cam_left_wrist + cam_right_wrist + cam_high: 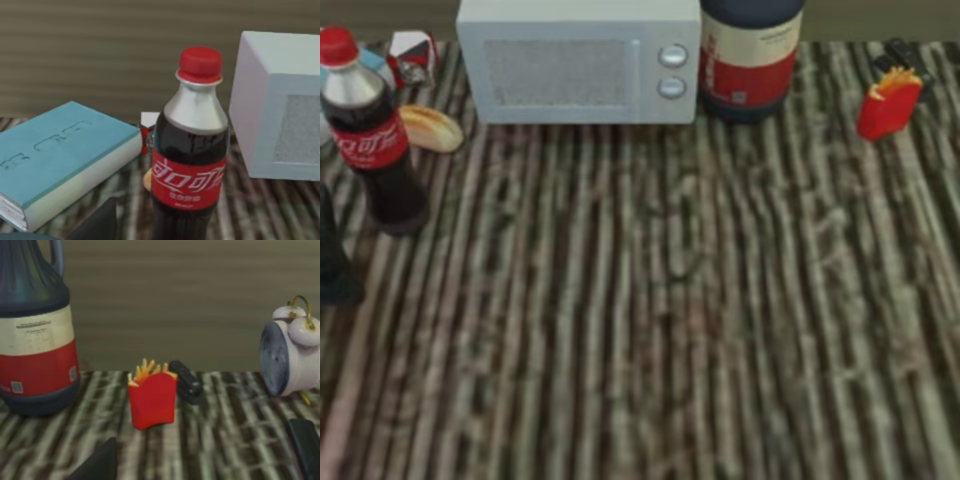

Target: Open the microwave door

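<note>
Nothing is done yet: the microwave door (560, 72) sits flush on the microwave (578, 18) at the table's far edge (cola bottle (372, 135) to its left). I can't tell either gripper's jaw state; opening remains.

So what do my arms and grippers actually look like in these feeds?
Little shows. In the top view, the left arm is a plain black shape at the table's left edge. Each wrist view shows only dark, matte finger tips: left gripper, right gripper. No cables or markings visible.
</note>
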Controlling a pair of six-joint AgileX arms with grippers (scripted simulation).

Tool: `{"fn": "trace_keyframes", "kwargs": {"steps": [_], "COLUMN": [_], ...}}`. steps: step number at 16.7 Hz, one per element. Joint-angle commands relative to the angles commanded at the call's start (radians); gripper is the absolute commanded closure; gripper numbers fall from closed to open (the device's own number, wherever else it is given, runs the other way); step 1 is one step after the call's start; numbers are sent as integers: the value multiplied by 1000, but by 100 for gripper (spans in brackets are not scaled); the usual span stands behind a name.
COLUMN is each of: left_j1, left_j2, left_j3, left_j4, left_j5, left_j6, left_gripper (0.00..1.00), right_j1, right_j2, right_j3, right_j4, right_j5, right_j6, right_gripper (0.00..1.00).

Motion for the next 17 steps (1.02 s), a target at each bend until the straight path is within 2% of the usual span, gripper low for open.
{"fn": "trace_keyframes", "kwargs": {"steps": [11,14,17], "left_j1": [-385,-467,-524], "left_j2": [1120,1345,1491], "left_j3": [790,943,1042], "left_j4": [49,45,35], "left_j5": [-345,-419,-469], "left_j6": [-213,-251,-273], "left_gripper": [0,0,0], "right_j1": [0,0,0], "right_j2": [0,0,0], "right_j3": [0,0,0], "right_j4": [0,0,0], "right_j5": [0,0,0], "right_j6": [0,0,0], "right_gripper": [0,0,0]}}
